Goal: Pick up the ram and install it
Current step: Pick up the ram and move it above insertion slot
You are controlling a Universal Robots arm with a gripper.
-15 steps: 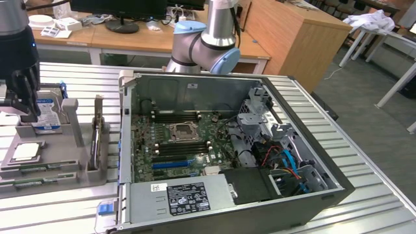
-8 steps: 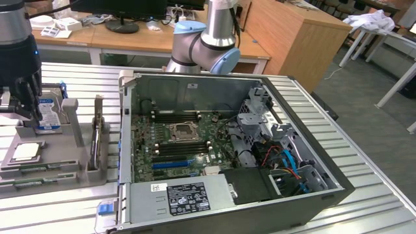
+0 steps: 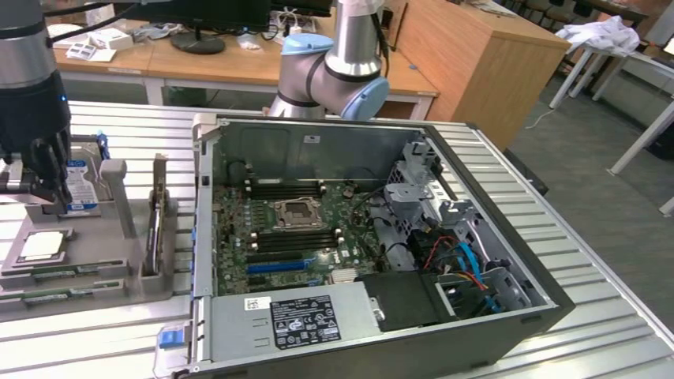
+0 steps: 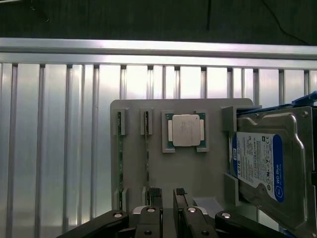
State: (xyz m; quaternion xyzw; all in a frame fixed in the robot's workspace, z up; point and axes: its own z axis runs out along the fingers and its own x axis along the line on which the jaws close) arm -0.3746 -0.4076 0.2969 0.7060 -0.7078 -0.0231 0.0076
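Bench point(image 3: 137, 130): slatted metal, with office desks behind it; an open case point(image 3: 316, 138) sits mid-bench and a grey tray point(image 4: 188, 173) sits by the bench edge at the exterior view's left.
Tray load: two sticks of ram point(image 4: 146, 153), a processor point(image 4: 186, 130) and a hard drive point(image 4: 262, 163).
Ram: both sticks stand on edge in their tray slots, side by side and apart, with the processor just beside the nearer one; neither is lifted.
Gripper point(image 4: 166, 192): hovers over the tray with its jaws apart and nothing between them; its tips hang near one stick and the processor, and seem to touch neither.
Motherboard point(image 3: 337, 205): lies flat inside the case; its long black slots point(image 3: 279, 241) look unfilled.
Done: by my reading, only the approach; the gripper is over the tray.
Left: the whole pick and the whole install; no stick is gripped, and none is seated in the case.
Progress: early, on this evidence.
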